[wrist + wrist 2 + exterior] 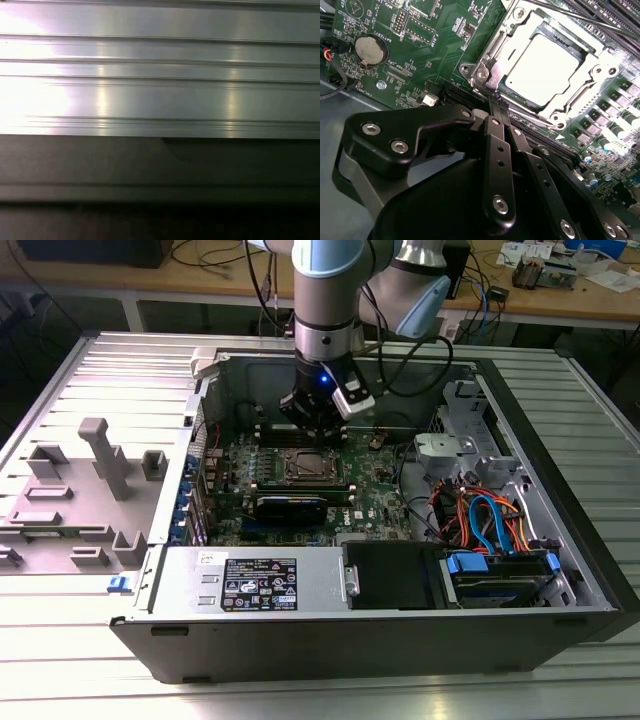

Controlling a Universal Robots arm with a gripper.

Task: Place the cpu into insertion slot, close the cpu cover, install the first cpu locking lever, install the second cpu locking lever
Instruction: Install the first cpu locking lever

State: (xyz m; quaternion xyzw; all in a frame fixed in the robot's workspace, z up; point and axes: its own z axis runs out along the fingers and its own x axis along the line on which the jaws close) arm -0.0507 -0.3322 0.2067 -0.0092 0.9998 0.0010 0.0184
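In the exterior view my gripper (312,428) hangs inside the open computer case, just behind the insertion slot (305,466) on the green motherboard (375,502). In the second wrist view the shiny square cpu (547,67) lies in the slot, and the silvery cpu cover (597,62) lies flat around it like a frame. The black fingers (490,150) are pressed together, so my gripper (496,102) is shut, with its tips at the near corner of the socket. I see nothing between the fingers. I cannot make out how the locking levers stand.
Long black memory slots (615,20) flank the socket, and a coin battery (370,50) sits on the board. A black card (290,506), the power supply (250,585) and orange and blue cables (490,520) fill the case. Grey plastic fixtures (100,465) stand on the ribbed table at the exterior view's left.
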